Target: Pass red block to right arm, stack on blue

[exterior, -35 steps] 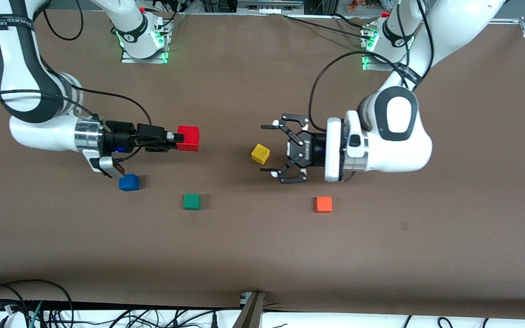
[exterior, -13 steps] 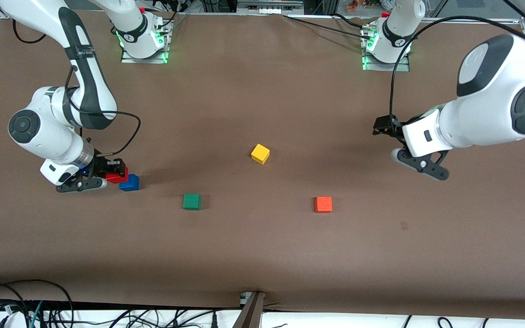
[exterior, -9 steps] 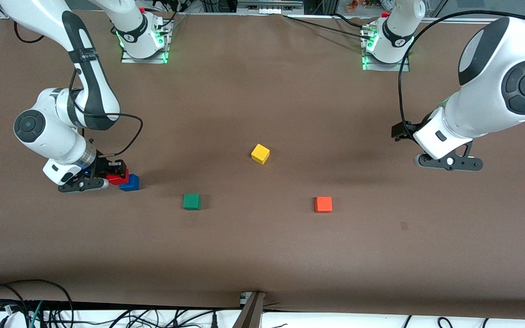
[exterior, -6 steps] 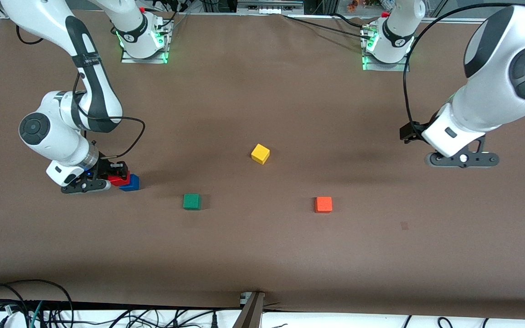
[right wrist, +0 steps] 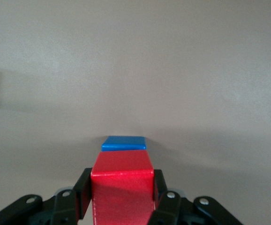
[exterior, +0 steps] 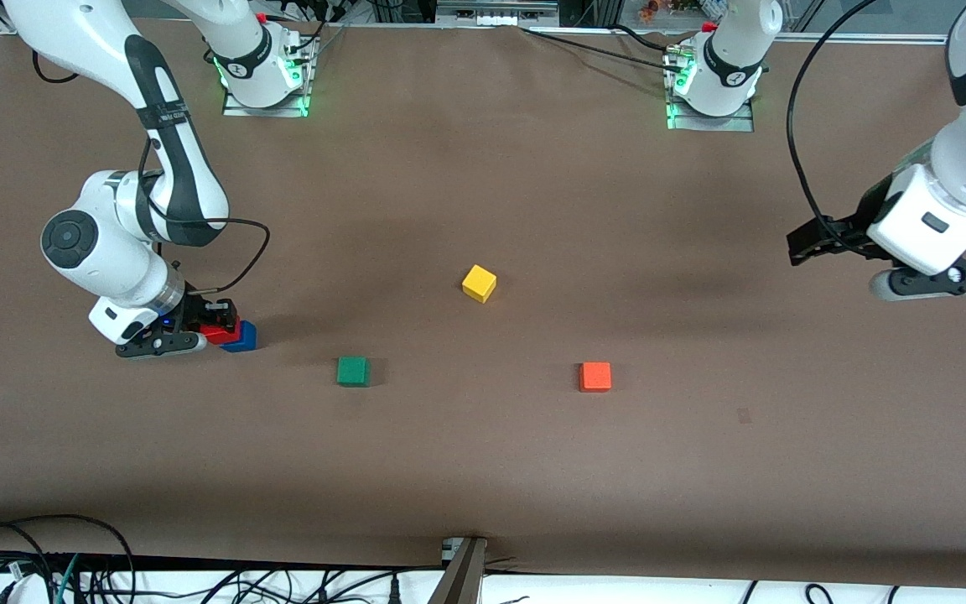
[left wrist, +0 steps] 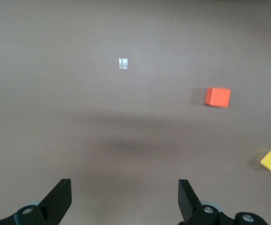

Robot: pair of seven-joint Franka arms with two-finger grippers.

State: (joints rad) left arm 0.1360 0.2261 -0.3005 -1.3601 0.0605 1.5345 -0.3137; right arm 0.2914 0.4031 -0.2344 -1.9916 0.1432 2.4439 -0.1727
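On my screens the brown desk [exterior: 483, 470] spreads wide. My left hand [exterior: 818, 243] hangs over its left-arm end, fingers spread apart, gripping nothing. My right hand [exterior: 219, 323] is clamped on the red block [exterior: 216, 333], above the blue block [exterior: 241, 336] and overlapping it, toward the right arm's end.
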